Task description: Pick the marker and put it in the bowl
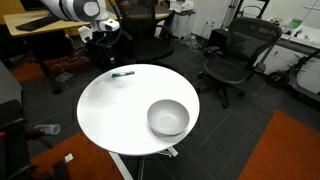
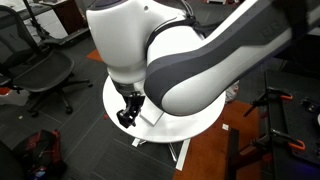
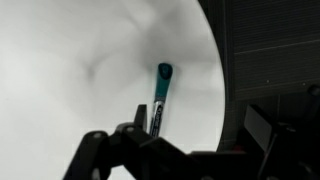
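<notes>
The marker (image 1: pixel 122 73), a thin dark stick with a teal part, lies on the round white table (image 1: pixel 110 110) near its far edge. In the wrist view the marker (image 3: pixel 160 95) lies just ahead of my left finger, teal end away from me. The light grey-white bowl (image 1: pixel 168 118) stands on the near right part of the table, empty. My gripper (image 3: pixel 200 130) is open and empty, hovering above the table edge close to the marker. It also shows in both exterior views (image 1: pixel 104 31) (image 2: pixel 128 110). The arm hides the bowl and the marker in an exterior view.
Black office chairs (image 1: pixel 235 55) stand behind the table, and a wooden desk (image 1: pixel 40 35) is at the back left. Another chair (image 2: pixel 45 70) and dark carpet floor (image 3: pixel 270 50) lie beyond the table edge. An orange carpet patch (image 1: pixel 285 150) is to the right.
</notes>
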